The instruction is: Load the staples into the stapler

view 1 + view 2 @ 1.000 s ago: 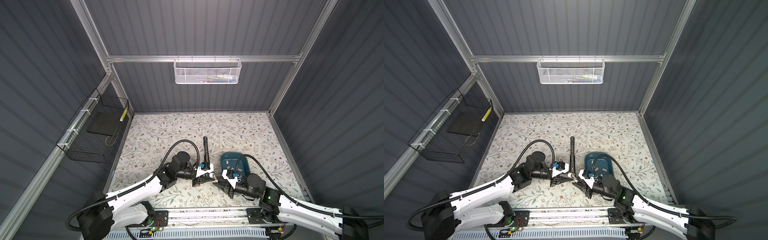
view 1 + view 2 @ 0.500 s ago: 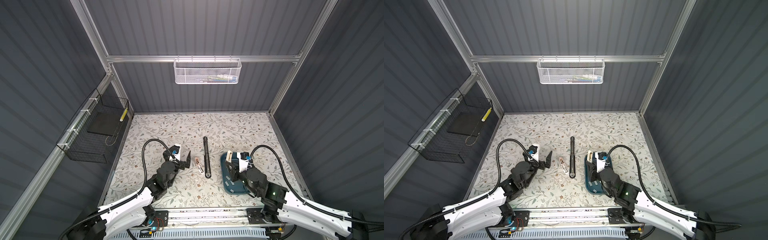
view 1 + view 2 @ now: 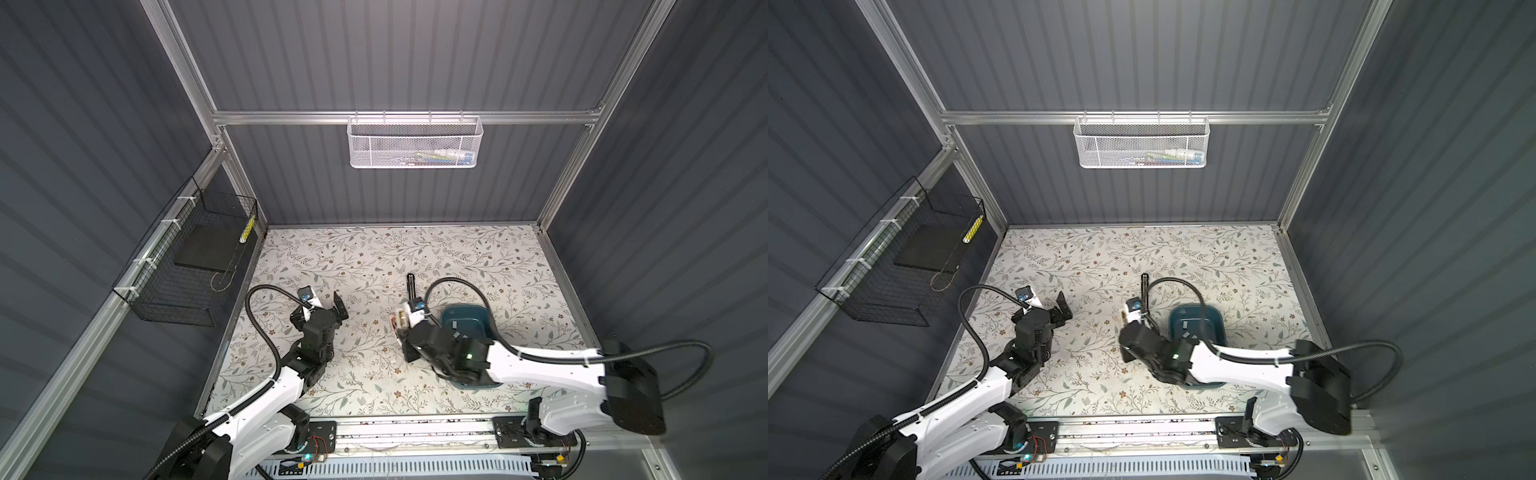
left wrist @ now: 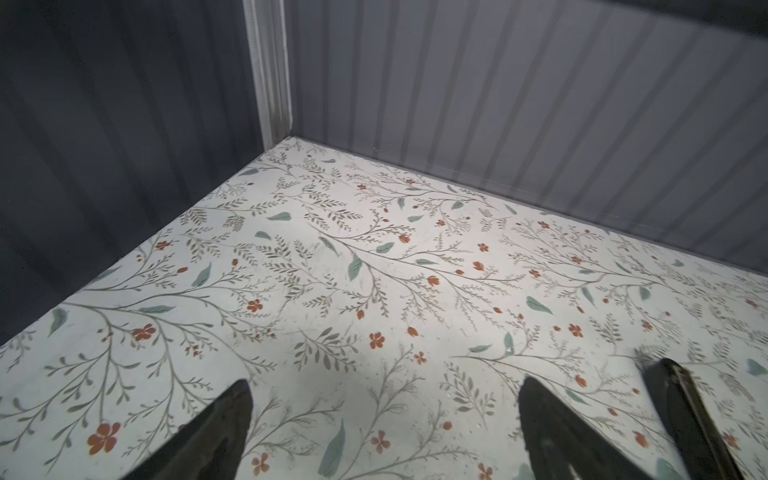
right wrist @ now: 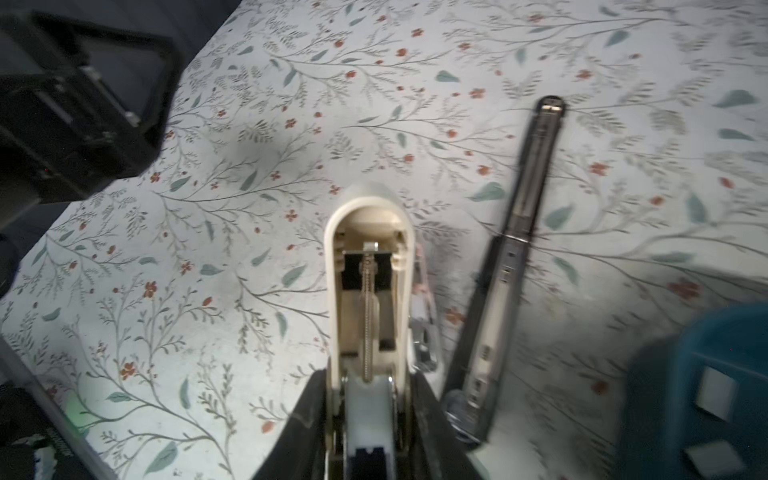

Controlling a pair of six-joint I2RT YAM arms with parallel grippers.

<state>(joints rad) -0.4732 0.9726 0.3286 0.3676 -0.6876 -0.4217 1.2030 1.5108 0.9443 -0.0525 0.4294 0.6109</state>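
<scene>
My right gripper (image 5: 368,378) is shut on a small cream stapler (image 5: 370,266). The stapler is hinged open, with its spring and inner channel showing. A pinkish and metal thing on the table shows just beside the cream arm. In both top views this gripper (image 3: 401,323) (image 3: 1125,323) sits left of the blue tray (image 3: 490,328). Pale grey staples (image 3: 454,324) (image 5: 715,392) lie in that tray. My left gripper (image 4: 384,386) (image 3: 337,309) is open and empty over bare table, well left of the stapler.
A long black stapler (image 5: 519,232) (image 3: 411,284) lies on the floral table right beside the cream one. A black wire basket (image 3: 187,266) hangs on the left wall. A white mesh basket (image 3: 413,143) hangs on the back wall.
My right gripper has moved left from over the tray with the small cream stapler, which still sits between its fingers. My left gripper has drawn back left from the middle and stands open.
</scene>
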